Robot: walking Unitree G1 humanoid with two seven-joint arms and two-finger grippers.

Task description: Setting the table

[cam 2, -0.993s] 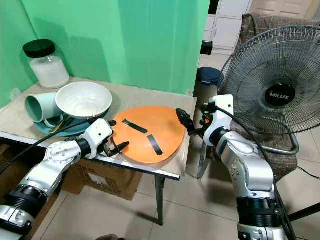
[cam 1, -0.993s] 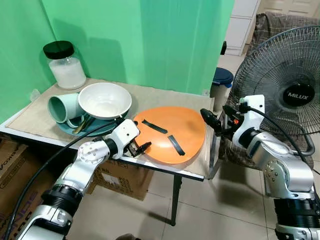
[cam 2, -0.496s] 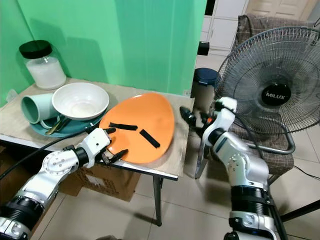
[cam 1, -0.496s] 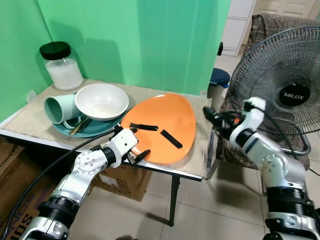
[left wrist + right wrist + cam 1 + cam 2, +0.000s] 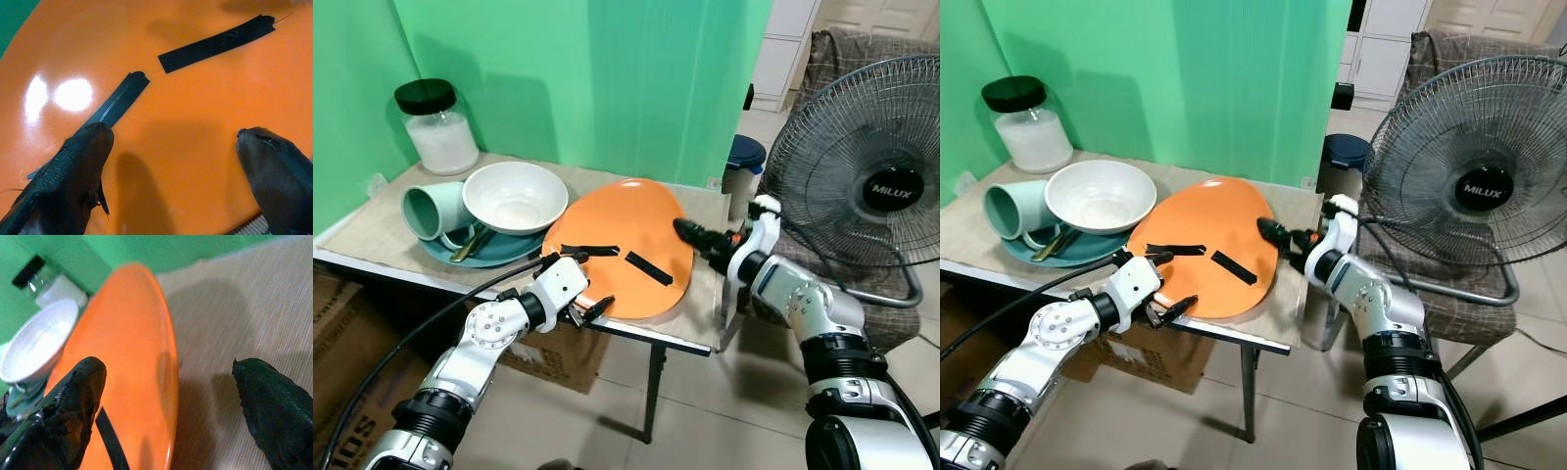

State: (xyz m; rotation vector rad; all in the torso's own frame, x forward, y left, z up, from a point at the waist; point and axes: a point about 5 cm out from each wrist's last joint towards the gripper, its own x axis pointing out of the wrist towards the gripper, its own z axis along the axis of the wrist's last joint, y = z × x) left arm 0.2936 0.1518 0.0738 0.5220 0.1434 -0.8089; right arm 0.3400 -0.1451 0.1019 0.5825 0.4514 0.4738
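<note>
Your view: beige-matted table against green backdrop, MILUX fan beside. Orange plate near table's right edge; left gripper, right gripper both spread at plate's rim.

Glossy, smooth orange plate noted, matt black tape strips stuck on; woven, rough beige mat beneath.
</note>
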